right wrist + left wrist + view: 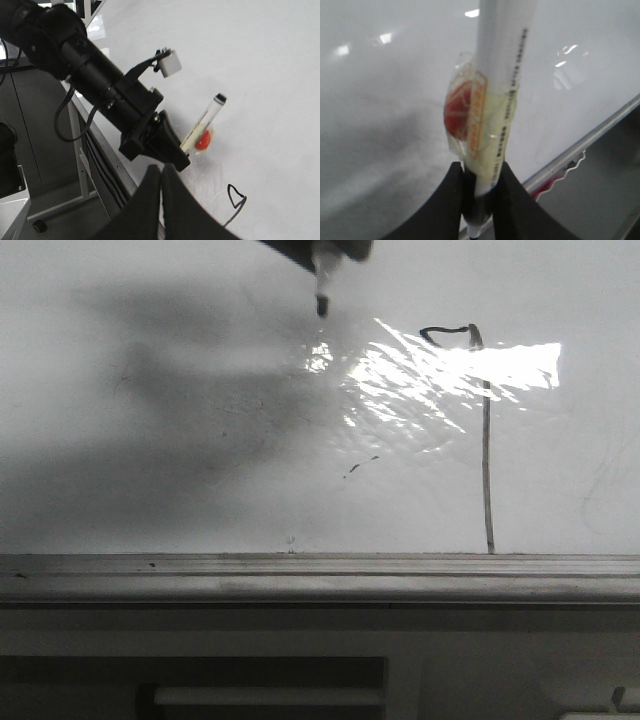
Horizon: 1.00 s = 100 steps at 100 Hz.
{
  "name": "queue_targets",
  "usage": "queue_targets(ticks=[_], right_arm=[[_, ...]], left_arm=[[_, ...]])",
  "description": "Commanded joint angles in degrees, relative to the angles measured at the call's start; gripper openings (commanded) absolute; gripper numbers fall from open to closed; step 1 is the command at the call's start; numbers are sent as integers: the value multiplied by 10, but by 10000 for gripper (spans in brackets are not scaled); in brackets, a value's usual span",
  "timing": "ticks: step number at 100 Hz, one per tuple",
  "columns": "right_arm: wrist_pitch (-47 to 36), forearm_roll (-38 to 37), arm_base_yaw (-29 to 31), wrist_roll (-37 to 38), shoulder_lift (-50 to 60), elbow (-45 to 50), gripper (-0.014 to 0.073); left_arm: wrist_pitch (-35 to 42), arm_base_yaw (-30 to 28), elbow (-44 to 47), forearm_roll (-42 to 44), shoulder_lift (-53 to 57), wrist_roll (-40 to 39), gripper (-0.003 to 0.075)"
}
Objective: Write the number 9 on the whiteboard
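Left hand (pixel 479 200) clamped on marker (pixel 500 75), tip off the whiteboard (pixel 150 490). Right hand (pixel 161 172) fingers together. The 9 (pixel 486 440) lies right of the glare (pixel 450 370); only wrist views show the marker's red sticker (pixel 202 141).

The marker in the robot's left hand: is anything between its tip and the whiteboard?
Nothing visible. The marker, clamped in the left gripper, hangs with its tip off the whiteboard, over bare board to the left of the number 9.
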<state>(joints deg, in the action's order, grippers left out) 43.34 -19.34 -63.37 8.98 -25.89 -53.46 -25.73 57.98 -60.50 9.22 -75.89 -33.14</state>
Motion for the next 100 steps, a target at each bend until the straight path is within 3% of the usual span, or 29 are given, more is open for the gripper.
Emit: queue_targets(ticks=[1,22,39,77,100], right_arm=[[-37,-16,-1,2,-5,-16,-49],[-36,-16,-1,2,-5,-16,-49],[-37,-17,-1,2,-5,-3,-49],[-67,-17,-1,4,-5,29,-49],[-70,-17,-1,4,-5,29,-49]], left_arm=[[78,6,31,17,14,-87,-21],[40,6,78,281,14,-354,-21],[16,6,78,361,12,-435,-21],[0,6,78,357,-28,-445,-21],[5,4,78,417,-34,-445,-20]])
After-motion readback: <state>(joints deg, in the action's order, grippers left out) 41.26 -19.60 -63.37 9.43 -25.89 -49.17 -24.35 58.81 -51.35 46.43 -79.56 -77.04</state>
